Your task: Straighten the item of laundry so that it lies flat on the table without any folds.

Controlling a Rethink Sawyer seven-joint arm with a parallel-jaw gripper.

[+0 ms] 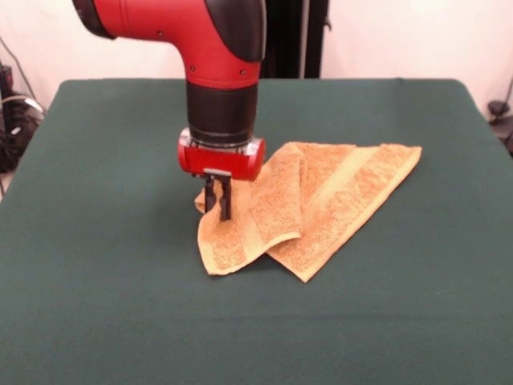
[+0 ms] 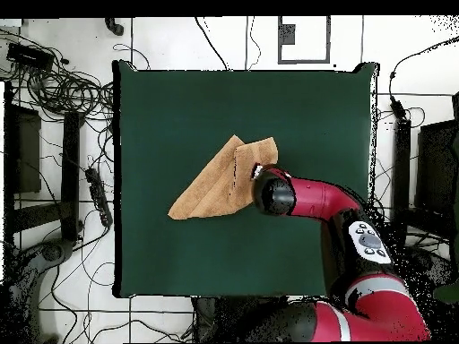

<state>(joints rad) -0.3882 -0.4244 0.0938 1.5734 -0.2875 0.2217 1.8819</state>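
The tan-orange towel (image 1: 321, 200) lies folded near the middle of the dark green table (image 1: 96, 265). One flap is doubled over its left part, and a woven band runs across the right part. In the overhead view the towel (image 2: 215, 184) shows as a folded wedge left of the arm. My gripper (image 1: 218, 210) points straight down at the towel's left edge. Its fingers (image 1: 225, 196) stand close together, pinching the cloth with their tips down in it. In the overhead view the arm's wrist (image 2: 272, 194) hides the gripper.
The red and black arm (image 2: 341, 210) reaches in from the table's robot side. Cables and stands (image 2: 63, 90) lie on the floor around the table. The green top extends wide on every side of the towel.
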